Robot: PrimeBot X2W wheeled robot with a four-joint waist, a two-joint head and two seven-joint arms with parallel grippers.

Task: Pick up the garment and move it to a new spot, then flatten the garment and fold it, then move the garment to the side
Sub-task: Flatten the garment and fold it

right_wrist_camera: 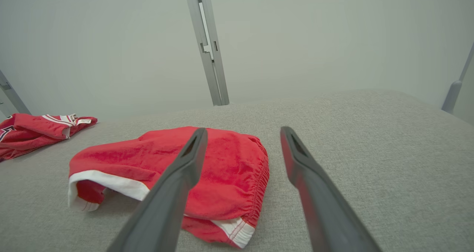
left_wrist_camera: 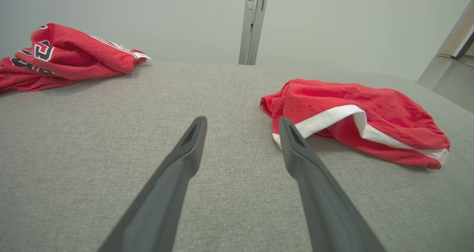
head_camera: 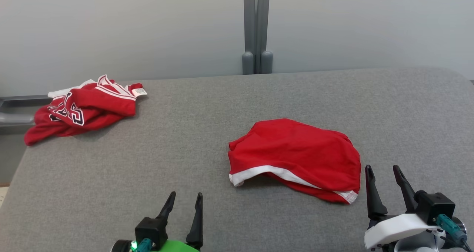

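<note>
The garment (head_camera: 296, 152) is a crumpled red piece with a white hem band, lying on the grey fabric-covered table (head_camera: 148, 163) right of centre. My left gripper (head_camera: 186, 194) stands open near the table's front edge, to the left of the garment and apart from it; in the left wrist view the garment (left_wrist_camera: 370, 107) lies just right of the open gripper (left_wrist_camera: 242, 119). At the garment's right end my right gripper (head_camera: 381, 167) is open and empty. In the right wrist view the gripper (right_wrist_camera: 243, 129) points past the garment's (right_wrist_camera: 229, 170) elastic edge.
A second red garment with black-and-white lettering (head_camera: 81, 109) lies bunched at the table's far left corner (left_wrist_camera: 63, 57) (right_wrist_camera: 33, 131). A grey post (head_camera: 256, 30) stands behind the table's far edge against a pale wall.
</note>
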